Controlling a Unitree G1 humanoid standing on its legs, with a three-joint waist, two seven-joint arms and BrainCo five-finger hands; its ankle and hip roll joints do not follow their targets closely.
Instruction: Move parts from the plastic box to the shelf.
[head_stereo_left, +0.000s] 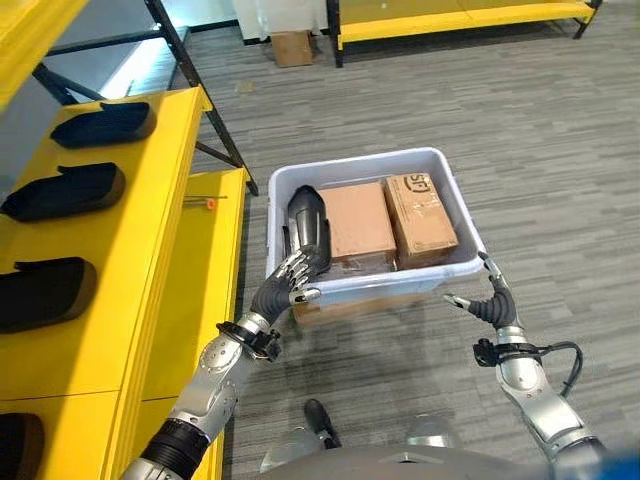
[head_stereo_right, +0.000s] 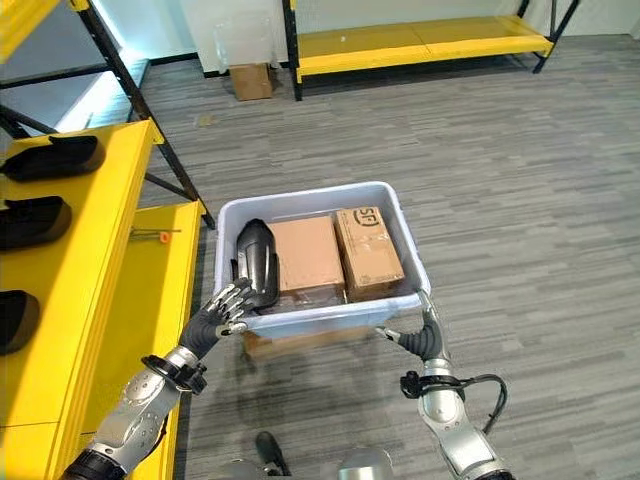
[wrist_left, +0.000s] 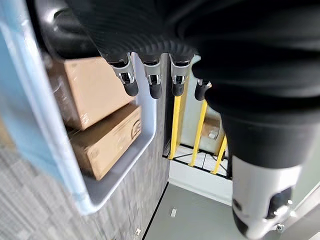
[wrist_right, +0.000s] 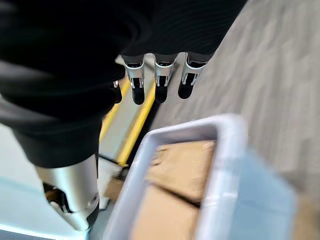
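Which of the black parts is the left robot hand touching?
The black part standing inside the plastic box, at the left robot hand; the others lie on the yellow shelf.

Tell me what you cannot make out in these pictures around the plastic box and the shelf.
- What lies under the two cardboard boxes in the plastic box: they cover the bottom.
- Lower end of the black part: the left hand and the box wall hide it.
- Whether the left hand touches the part: unclear in both eye views.
- Nearest black part on the yellow shelf: cut off by the picture's edge.
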